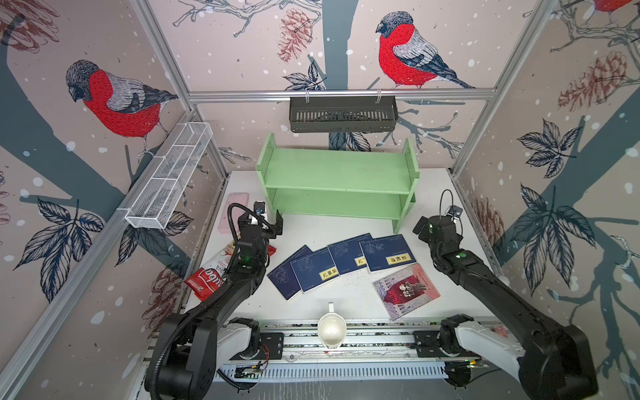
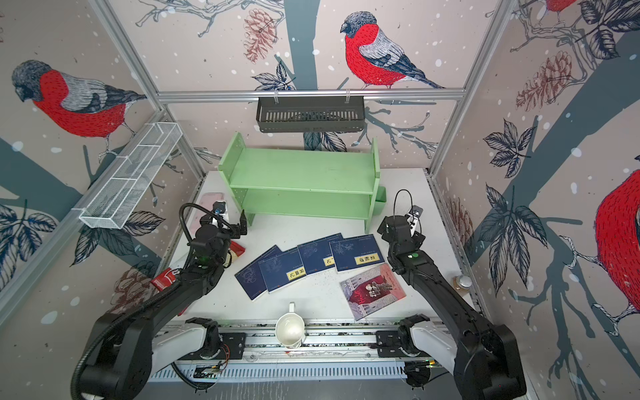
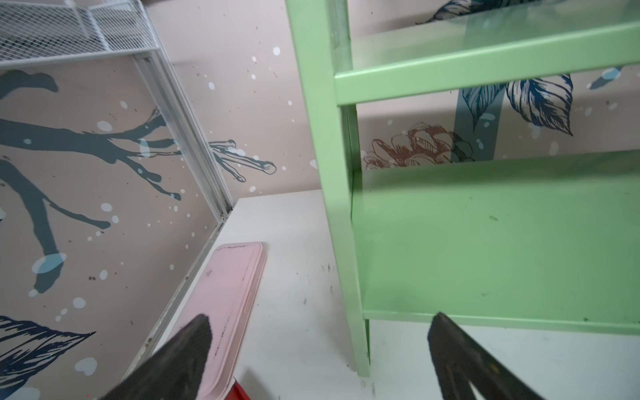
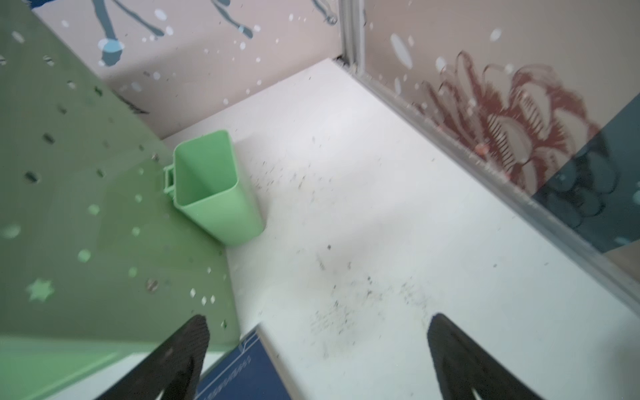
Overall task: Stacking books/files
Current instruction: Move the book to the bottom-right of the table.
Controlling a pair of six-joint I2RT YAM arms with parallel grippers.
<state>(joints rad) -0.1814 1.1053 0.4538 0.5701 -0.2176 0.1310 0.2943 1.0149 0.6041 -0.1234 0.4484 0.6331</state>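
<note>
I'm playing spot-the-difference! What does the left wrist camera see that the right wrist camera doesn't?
Left wrist only: a flat pink plastic case and a white wire-mesh basket. Right wrist only: a small green plastic cup and the corner of a navy-blue paperback. Both: the light-green two-tier shelf, the white table, and an open black claw: left claw, right claw.

Bright, even light, only soft shadows. Both top views stay nearly straight at the edges (wide-angle look, not fisheye). Right wrist view's smeary: the perforated pale-green shelf side panel (image 4: pixel 86 207) beside the right gripper (image 4: pixel 317 322) is blurred, and the white tabletop (image 4: pixel 398 214) ahead of it is washed out.
</note>
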